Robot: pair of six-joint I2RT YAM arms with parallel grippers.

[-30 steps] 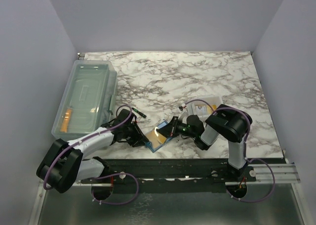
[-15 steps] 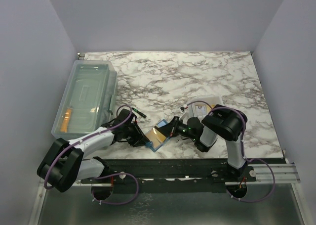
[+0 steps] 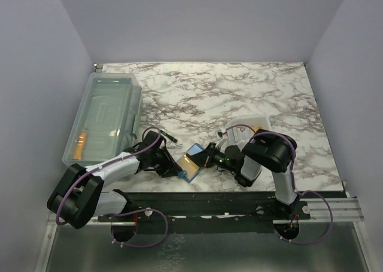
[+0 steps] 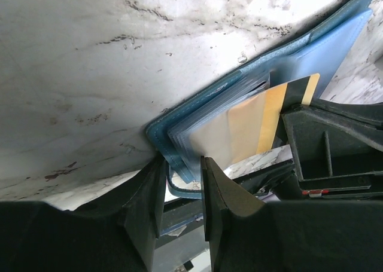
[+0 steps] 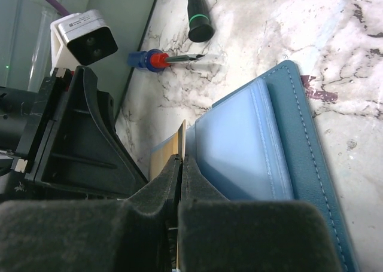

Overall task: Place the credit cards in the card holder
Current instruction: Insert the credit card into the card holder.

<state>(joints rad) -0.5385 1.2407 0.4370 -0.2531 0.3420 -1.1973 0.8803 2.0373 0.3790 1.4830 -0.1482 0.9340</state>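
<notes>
While the right gripper [image 5: 181, 159] pinched one golden credit card [image 4: 263, 113] tight, the card's far end lay partly inside a clear pocket of the open card holder [image 4: 203, 98]. The left gripper [image 4: 182, 164] clamped the holder's corner, near the front edge of the marble table [image 3: 239, 86].

Both arms low, left gripper [image 4: 182, 170] and right gripper [image 5: 181, 164] clamped

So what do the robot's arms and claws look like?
The left arm and right arm are white tubes joined by fat black round joints. Thin purple cables loop along them. The left claw and right claw have flat black wedge fingers. A tiny green light glows on the right arm.
</notes>
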